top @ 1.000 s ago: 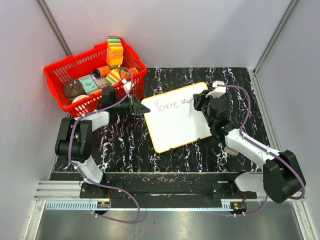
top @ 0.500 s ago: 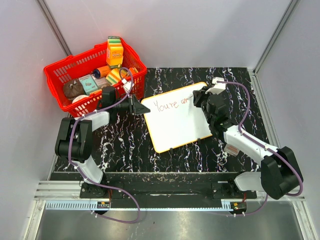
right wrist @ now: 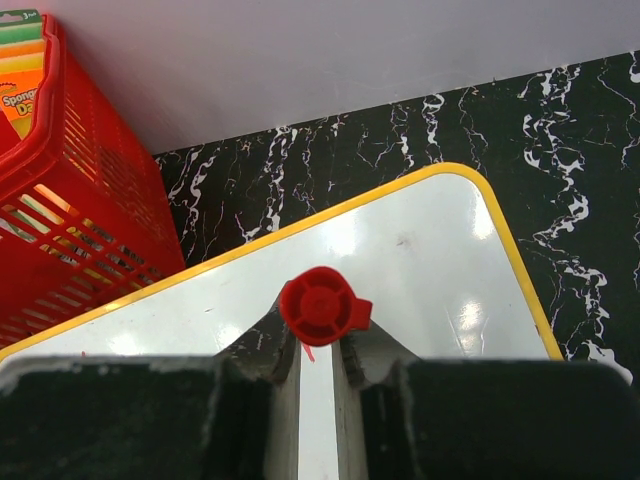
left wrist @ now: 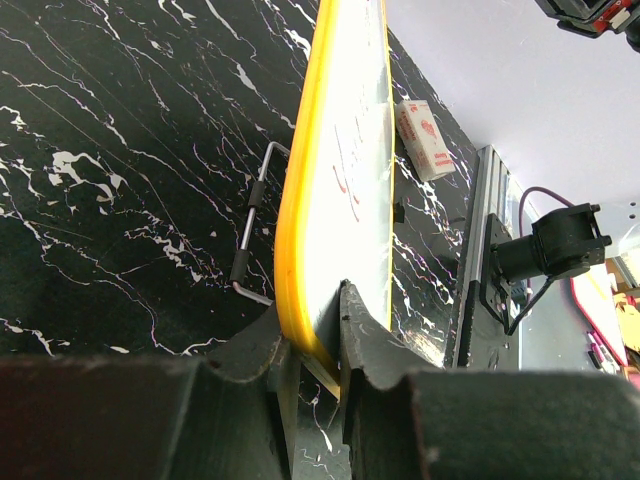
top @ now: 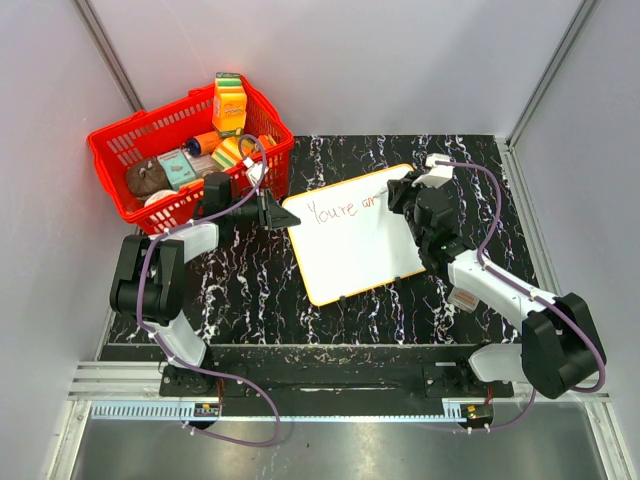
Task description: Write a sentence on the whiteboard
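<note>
Currently left gripper (top: pixel 268 212) clenches the whiteboard (top: pixel 350 245) corner, board propped beside the red basket (top: pixel 120 150); right gripper (top: pixel 400 201) grasps a red marker (right wrist: pixel 320 305) at the sentence (top: pixel 345 208) (starts "You're"). Risk: hard marker pressure pivots the board out of the pinch, smearing letters.

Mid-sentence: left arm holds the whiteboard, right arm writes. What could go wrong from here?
1. The left gripper pinches only one corner of the white, yellow-rimmed whiteboard; pressure from the red marker in the right gripper at the far side may swivel it.
2. The red lettering nears the board's right rim; the line may run off.
3. The board seems propped on a thin wire stand, so it may wobble.
</note>
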Tool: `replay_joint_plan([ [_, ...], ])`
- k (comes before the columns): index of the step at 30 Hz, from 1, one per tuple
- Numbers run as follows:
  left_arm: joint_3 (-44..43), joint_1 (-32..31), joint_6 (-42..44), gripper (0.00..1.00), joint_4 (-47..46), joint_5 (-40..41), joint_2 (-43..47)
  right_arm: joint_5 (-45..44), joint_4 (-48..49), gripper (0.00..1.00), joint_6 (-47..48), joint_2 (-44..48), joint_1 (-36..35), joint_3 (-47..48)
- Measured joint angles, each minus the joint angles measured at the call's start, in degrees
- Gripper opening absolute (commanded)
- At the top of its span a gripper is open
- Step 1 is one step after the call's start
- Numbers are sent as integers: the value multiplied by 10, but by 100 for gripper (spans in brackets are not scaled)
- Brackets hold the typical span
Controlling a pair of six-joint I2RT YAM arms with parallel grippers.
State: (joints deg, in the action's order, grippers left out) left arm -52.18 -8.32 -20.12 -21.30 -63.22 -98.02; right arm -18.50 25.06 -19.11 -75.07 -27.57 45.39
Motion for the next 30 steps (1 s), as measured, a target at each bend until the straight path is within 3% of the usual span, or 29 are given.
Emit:
replay_joint_plan([
  [30,-3,-4,4,0,5,0,0,8,-25,0,-4,54,3,-16],
])
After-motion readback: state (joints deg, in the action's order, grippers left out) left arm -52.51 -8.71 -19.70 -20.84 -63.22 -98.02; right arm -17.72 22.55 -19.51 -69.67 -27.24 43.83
